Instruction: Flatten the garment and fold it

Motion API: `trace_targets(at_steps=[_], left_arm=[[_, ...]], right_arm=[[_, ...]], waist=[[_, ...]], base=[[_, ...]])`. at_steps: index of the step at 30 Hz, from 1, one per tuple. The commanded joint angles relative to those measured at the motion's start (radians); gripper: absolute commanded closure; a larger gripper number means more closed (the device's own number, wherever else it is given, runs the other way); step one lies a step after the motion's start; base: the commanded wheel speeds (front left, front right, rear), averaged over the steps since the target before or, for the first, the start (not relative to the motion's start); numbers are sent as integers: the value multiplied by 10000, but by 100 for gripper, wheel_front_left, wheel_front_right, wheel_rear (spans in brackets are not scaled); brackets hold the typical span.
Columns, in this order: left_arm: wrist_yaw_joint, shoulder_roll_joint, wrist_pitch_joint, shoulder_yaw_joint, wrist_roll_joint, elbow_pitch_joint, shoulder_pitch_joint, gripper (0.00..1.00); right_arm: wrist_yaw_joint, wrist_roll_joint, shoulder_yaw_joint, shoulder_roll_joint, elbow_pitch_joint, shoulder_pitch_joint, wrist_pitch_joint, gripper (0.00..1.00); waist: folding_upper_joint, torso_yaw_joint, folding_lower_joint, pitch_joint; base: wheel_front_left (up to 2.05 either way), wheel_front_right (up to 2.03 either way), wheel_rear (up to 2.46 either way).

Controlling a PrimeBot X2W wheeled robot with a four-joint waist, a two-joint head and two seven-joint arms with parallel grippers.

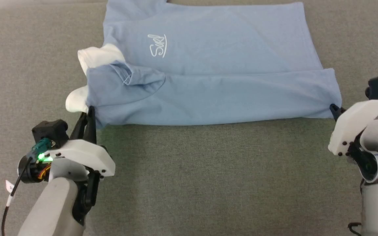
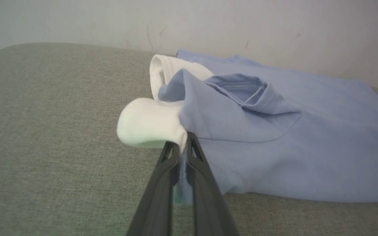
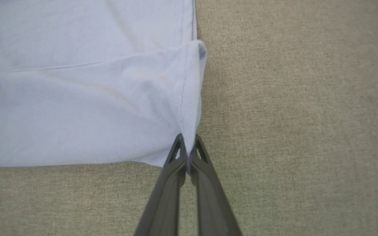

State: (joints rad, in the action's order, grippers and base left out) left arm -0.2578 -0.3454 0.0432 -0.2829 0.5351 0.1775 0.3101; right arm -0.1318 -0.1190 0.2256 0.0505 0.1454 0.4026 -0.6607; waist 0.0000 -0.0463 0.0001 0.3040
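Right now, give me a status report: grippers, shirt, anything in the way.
Left gripper shut on shirt beside white collar. Right gripper shut on hem corner. Near side folded over. Nothing in the way.

Arms spread wide, left pincer (image 1: 91, 110) and right pincer (image 1: 333, 108) both clamped shut.

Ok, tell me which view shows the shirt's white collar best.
Left wrist view: the collar is close and large, bulging just beyond the left pincer, shut on the shirt. The head view shows the collar smaller, at the shirt's left end. The right wrist view faces the opposite hem corner, pinched by the right pincer.
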Motion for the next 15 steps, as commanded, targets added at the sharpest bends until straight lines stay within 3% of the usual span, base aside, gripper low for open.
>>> trace_targets(at_steps=[1, 6, 15], left_arm=[[-107, -126, 12, 73, -86, -107, -162, 100], [-421, -528, -704, 53, -66, -1008, -1031, 100], [-1034, -1004, -2600, -287, 380, -2846, -3320, 100]], right_arm=[[11, -102, 60, -3, -181, -237, 72, 100], [11, -371, 381, -3, -1187, -1183, -125, 100], [11, -271, 871, -3, -2206, -2949, -1486, 100]], waist=[[0, 51, -1, -296], [0, 239, -1, -727], [0, 395, -1, -928]], base=[[0, 0, 0], [0, 0, 0], [0, 0, 0]])
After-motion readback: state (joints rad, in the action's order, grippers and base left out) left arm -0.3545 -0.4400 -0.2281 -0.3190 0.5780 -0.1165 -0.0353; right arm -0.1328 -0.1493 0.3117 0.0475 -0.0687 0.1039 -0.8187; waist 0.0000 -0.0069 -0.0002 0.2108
